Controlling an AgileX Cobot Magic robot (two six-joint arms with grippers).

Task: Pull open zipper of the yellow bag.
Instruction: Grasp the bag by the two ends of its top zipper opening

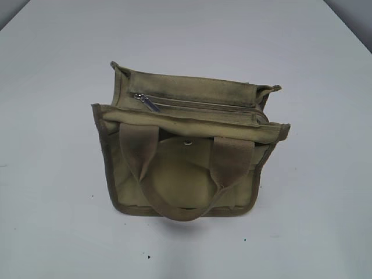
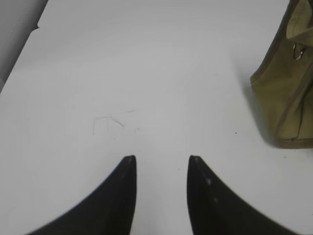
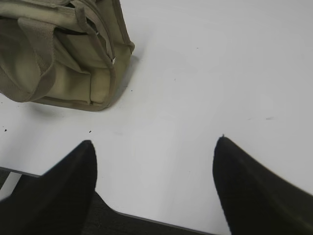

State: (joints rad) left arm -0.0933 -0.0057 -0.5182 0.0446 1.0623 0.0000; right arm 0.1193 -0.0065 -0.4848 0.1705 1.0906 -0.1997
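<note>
Slanted overview; wrists flanking yellow bag [image 1: 186, 157]

Bright, even light; soft focus.

I see a plain white table [image 1: 52, 87] with one thing on it: the yellow bag [image 1: 174, 180], standing upright near the middle. Faint scratch marks [image 2: 115, 122] show on the tabletop, and tiny dark specks [image 1: 149, 256] lie at the bag's 6 o'clock.

white table [image 1: 58, 87] (faintly scuffed), even light
</note>
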